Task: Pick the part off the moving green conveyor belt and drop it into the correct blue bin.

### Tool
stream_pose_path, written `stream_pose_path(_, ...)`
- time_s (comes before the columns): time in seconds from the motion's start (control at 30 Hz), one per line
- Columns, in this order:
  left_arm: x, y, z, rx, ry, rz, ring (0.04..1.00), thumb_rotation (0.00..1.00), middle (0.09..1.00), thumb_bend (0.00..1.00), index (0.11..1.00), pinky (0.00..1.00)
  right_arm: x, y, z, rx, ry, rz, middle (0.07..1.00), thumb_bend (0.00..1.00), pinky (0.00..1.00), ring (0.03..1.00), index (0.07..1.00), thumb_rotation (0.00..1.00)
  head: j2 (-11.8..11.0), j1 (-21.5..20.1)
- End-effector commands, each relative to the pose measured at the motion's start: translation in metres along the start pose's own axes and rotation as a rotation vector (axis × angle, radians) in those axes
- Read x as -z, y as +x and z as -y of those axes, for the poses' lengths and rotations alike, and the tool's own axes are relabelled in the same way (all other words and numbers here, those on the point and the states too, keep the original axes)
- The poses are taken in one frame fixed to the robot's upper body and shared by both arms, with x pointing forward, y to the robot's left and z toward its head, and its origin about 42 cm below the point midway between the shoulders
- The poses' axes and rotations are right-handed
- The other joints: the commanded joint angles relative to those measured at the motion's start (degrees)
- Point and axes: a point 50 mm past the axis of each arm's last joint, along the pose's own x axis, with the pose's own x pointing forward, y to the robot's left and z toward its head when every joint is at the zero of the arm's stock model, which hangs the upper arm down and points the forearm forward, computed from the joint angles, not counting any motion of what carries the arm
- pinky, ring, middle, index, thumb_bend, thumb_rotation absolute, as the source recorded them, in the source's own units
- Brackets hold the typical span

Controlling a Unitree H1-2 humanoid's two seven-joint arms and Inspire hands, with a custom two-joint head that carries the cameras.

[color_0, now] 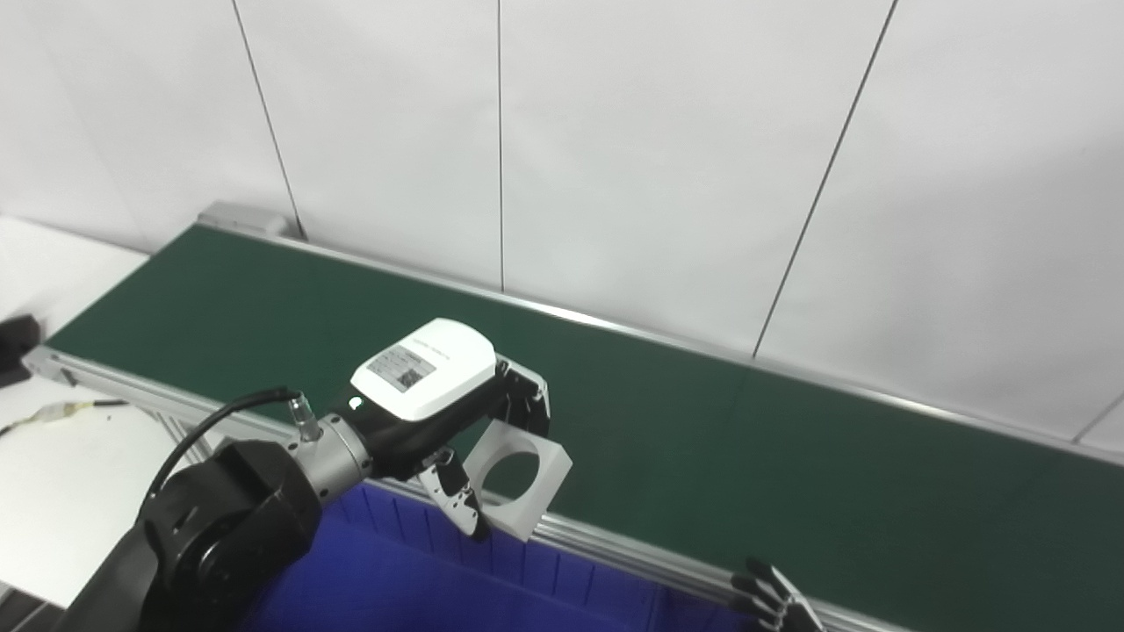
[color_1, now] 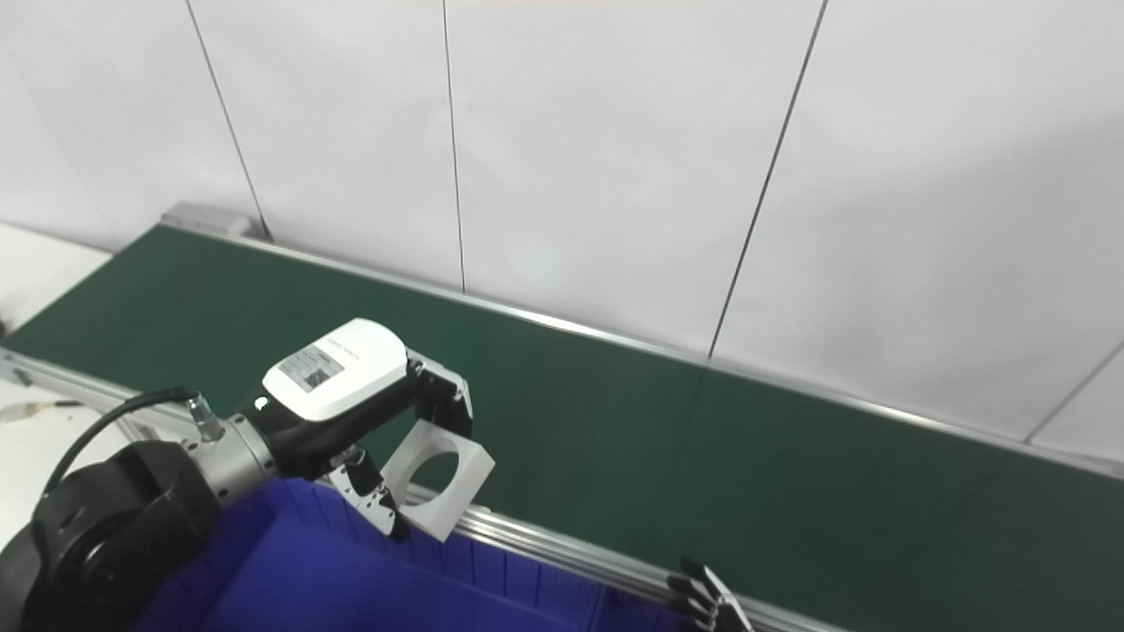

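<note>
My left hand [color_0: 439,395] is shut on a white square part with a round hole [color_0: 518,478], pinched between fingers above and thumb below. The part hangs tilted over the near rail of the green conveyor belt [color_0: 702,439], right above the far wall of a blue bin [color_0: 421,579]. In the right eye view the same part [color_1: 439,478] sits just above the bin's rim [color_1: 492,562]. Only the fingertips of my right hand [color_0: 777,601] show at the bottom edge, spread apart and holding nothing.
The belt's aluminium rail [color_0: 632,553] runs between bin and belt. A white panelled wall [color_0: 615,158] stands behind the belt. A white tabletop with a cable [color_0: 61,408] lies at the left.
</note>
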Motion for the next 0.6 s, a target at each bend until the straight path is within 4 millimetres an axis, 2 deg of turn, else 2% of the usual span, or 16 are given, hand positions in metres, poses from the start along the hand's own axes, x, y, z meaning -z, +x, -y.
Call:
stream_pose_path(0.0,-0.002,-0.005,-0.007,-0.032,0.003,0.006,0.470,0.00,0.444,0.52,0.505,0.53,-0.012,0.006,0.005,0.002,-0.007,0.035,0.800,0.66,0.67,0.747,0.867,0.69,1.30,-0.14)
stream_pose_path(0.23,-0.002,-0.012,-0.001,-0.008,-0.042,-0.011,0.480,0.00,0.449,0.52,0.508,0.54,-0.022,0.009,0.009,0.002,0.002,0.037,0.791,0.65,0.67,0.740,0.864,0.66,4.32,-0.87)
stream_pose_path(0.57,-0.003,-0.016,0.007,0.018,-0.071,-0.015,0.457,0.00,0.442,0.52,0.506,0.52,-0.031,0.010,0.008,0.003,0.008,0.042,0.788,0.66,0.67,0.733,0.860,0.67,6.90,-2.84)
